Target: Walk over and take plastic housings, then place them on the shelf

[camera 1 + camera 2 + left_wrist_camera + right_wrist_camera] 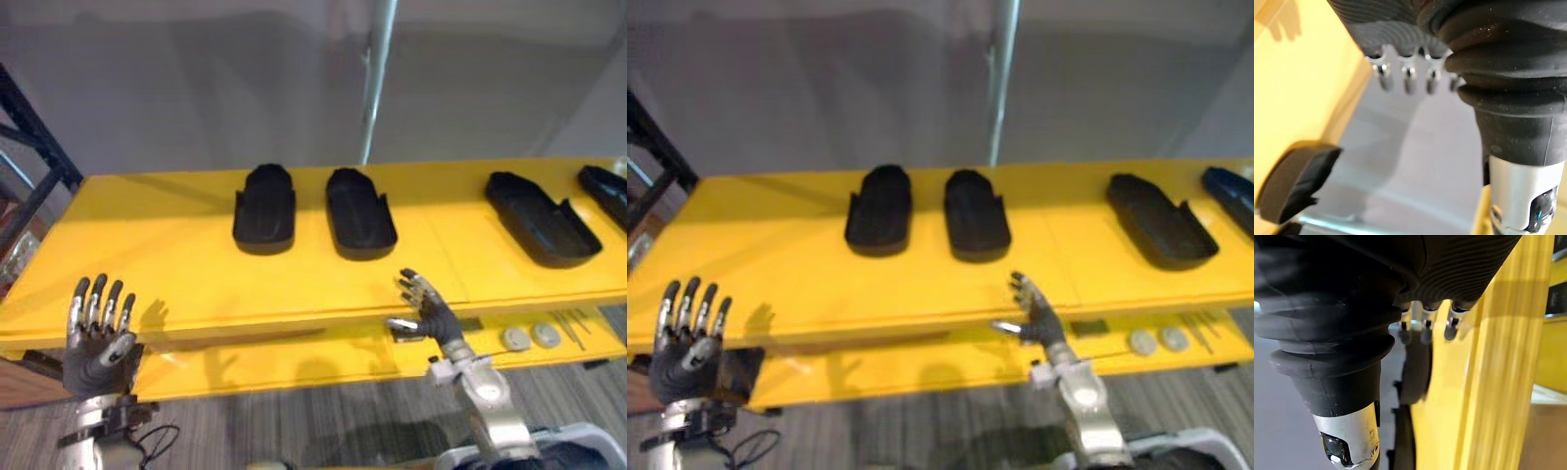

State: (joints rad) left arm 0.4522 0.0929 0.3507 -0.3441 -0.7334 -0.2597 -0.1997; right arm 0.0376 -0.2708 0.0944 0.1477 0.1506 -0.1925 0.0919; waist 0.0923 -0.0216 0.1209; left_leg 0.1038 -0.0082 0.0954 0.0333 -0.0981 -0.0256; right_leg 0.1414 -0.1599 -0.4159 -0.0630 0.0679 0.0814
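- Currently no housing is held; all four lie on the yellow top (147, 255).
- Housing A (265, 208) and housing B (360, 212) sit side by side mid-top, just apart. Housing C (542, 230) lies well to their right at an angle, and housing D (605, 193) is at the far right.
- Housing D is cut off by the frame edge, so only part of it shows.
- Left wrist view has one dark housing end (1295, 188) past the fingers (1408, 81); can't tell which housing it is.
- Look: matte black, long shallow shells, hollow side up, raised walls, one end rounded.
- Right hand (426, 311) is at the top's front edge, near housing B. Its fingers are loosely spread with the thumb out, and it is empty. Can't tell whether it touches the edge.
- Left hand (98, 333) is raised at the lower left, before the top's front edge. Its fingers are straight up and it is empty.
- Lower deck (294, 367) under the top carries two grey discs (516, 339) (547, 336). Thin items beside them are too small to make out.
- Pole (377, 78) stands behind the top, and the dark rack (39, 147) at left is cut off.
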